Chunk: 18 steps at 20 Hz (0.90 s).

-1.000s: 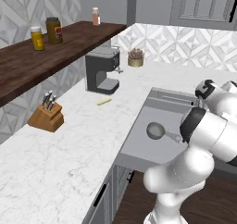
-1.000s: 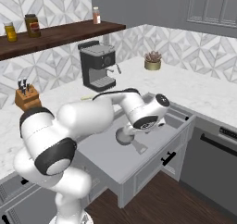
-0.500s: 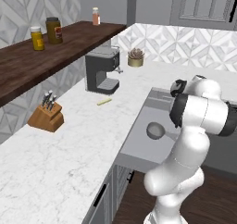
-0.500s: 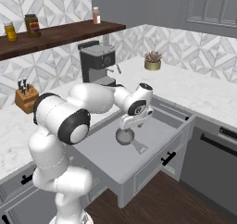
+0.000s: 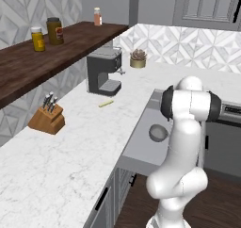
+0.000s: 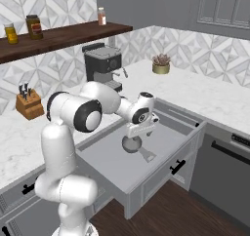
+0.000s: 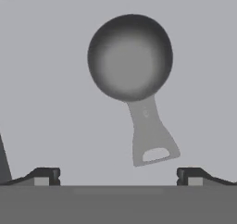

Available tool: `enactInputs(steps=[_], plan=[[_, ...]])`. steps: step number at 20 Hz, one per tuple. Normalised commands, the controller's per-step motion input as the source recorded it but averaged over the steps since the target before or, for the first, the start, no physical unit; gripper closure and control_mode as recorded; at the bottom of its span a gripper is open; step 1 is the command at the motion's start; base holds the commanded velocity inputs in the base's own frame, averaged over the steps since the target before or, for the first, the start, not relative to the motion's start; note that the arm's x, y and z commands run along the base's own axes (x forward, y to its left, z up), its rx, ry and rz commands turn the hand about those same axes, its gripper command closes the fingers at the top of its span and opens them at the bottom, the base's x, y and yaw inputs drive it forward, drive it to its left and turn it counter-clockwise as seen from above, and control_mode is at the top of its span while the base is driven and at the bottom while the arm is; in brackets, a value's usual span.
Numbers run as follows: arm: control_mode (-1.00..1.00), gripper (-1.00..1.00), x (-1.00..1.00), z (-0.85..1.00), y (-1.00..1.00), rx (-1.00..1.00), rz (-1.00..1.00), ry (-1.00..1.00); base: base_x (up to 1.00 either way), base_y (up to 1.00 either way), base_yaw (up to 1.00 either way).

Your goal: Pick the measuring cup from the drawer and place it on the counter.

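Here, the gripper (image 7: 118, 174) hangs with its jaws spread wide and empty just above the measuring cup (image 7: 131, 59), which lies directly below it on the open drawer (image 6: 161, 169) floor, handle toward the fingertips, presumably lined up for a grasp.

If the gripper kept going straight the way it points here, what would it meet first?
Most likely the measuring cup lying in the drawer: the open gripper points down at it, fingers spread wide. Judging by the hand view, the handle end sits nearest its line; exact depth is unclear.
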Motion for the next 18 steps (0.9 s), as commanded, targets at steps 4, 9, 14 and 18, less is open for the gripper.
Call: enactInputs(steps=[4,9,14,18], plan=[[-1.00,-1.00,0.23,-0.59,-0.18,-0.01,0.00,-0.01,0.00,0.00,0.00],[-1.00,-1.00,0.02,-0.61,-0.20,0.00,0.00,-0.21,0.00,0.00,0.00],[-1.00,-1.00,0.25,-0.45,-0.16,0.00,0.01,-0.12,0.00,0.00,0.00],[-1.00,-1.00,0.22,-0.40,0.00,0.00,0.00,-0.07,0.00,0.00,0.00]])
